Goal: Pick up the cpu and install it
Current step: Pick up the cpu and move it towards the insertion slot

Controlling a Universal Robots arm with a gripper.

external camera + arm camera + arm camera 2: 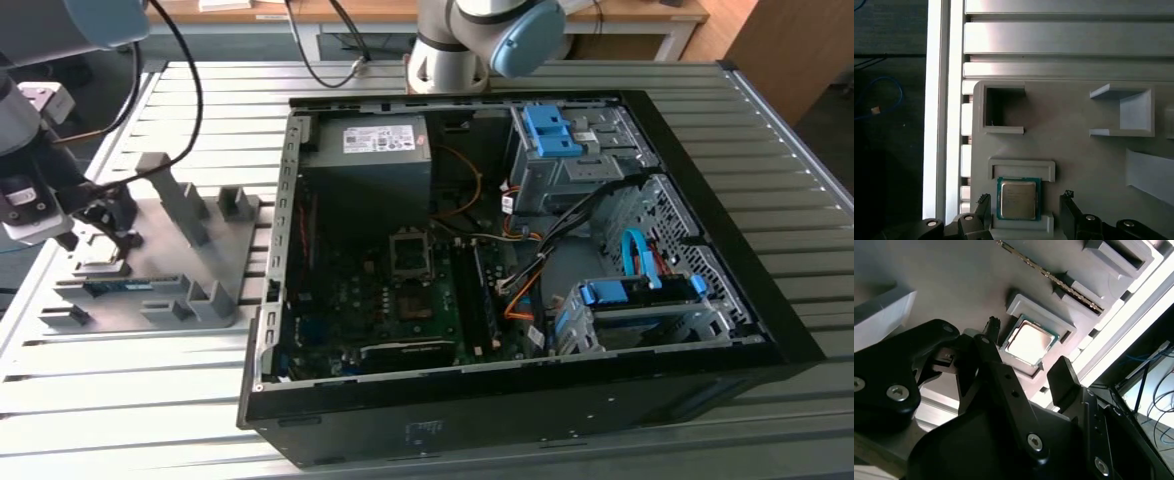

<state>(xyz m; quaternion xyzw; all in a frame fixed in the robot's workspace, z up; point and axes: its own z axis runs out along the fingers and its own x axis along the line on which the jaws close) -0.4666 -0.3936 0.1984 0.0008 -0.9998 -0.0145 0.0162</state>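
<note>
Ribbed metal worktop point(160, 400) bore a grey fixture point(1079, 150), whose square silver-topped cpu point(1018, 200) sat between the open, empty fingers point(1070, 212) of the black end effector point(1028, 344)

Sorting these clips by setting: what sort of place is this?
Probably a robotics lab bench set up for computer assembly: a slatted metal table, an open PC case, and a grey fixture holding the cpu.
</note>
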